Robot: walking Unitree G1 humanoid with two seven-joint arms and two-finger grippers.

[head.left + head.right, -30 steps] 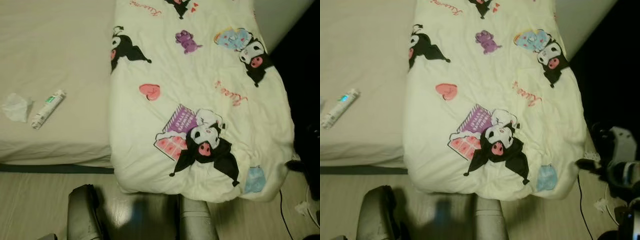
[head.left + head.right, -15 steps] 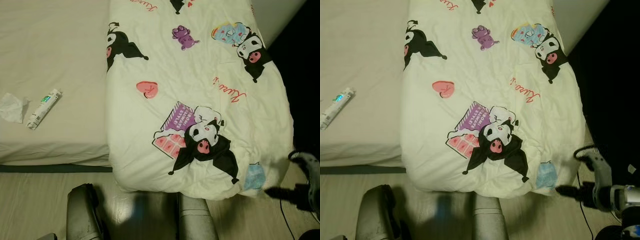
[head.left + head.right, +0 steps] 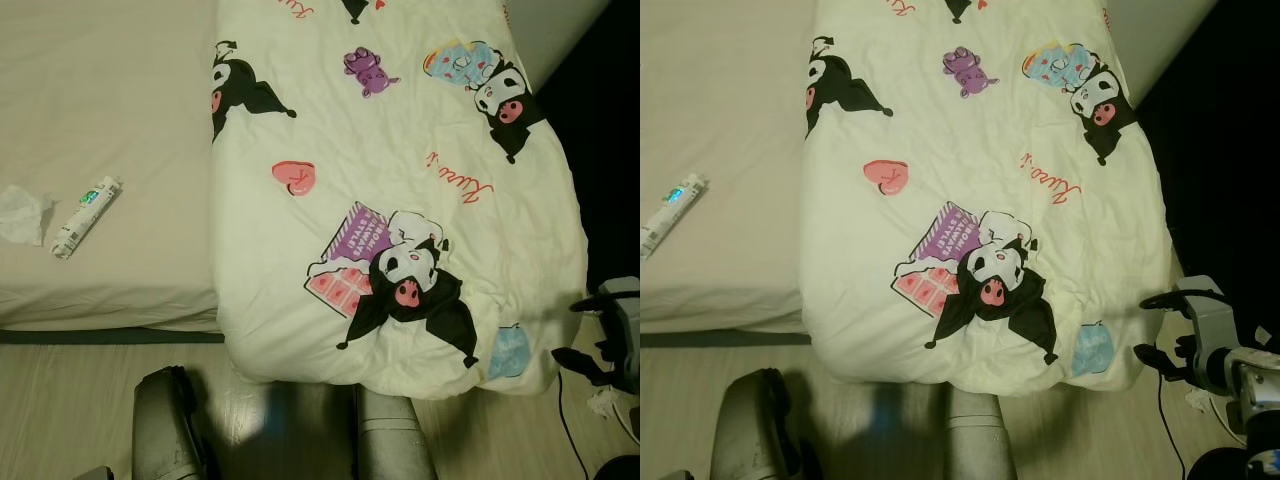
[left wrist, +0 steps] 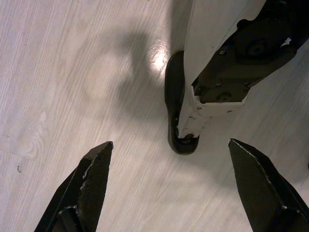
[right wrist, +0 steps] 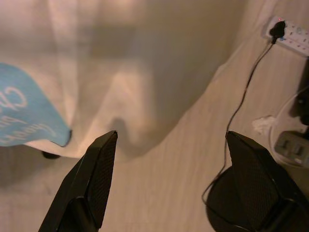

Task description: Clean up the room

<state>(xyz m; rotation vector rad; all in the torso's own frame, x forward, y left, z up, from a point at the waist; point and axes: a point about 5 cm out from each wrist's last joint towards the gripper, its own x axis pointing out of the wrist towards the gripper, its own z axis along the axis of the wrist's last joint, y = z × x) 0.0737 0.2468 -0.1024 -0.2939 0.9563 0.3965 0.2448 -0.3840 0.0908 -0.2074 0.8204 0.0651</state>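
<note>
Lowered since earlier, the right claw (image 3: 1155, 350), spread wide, is being held at the quilt (image 3: 400, 200)'s five-o'clock corner; tube (image 3: 84, 203) and tissue (image 3: 20, 214) are still being left on the bed (image 3: 110, 100).

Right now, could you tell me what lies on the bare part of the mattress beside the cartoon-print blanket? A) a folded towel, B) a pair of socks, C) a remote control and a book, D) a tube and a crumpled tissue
D: on the bare mattress, to the robot's left of the blanket, a white tube with a green label lies next to a crumpled tissue.
</note>
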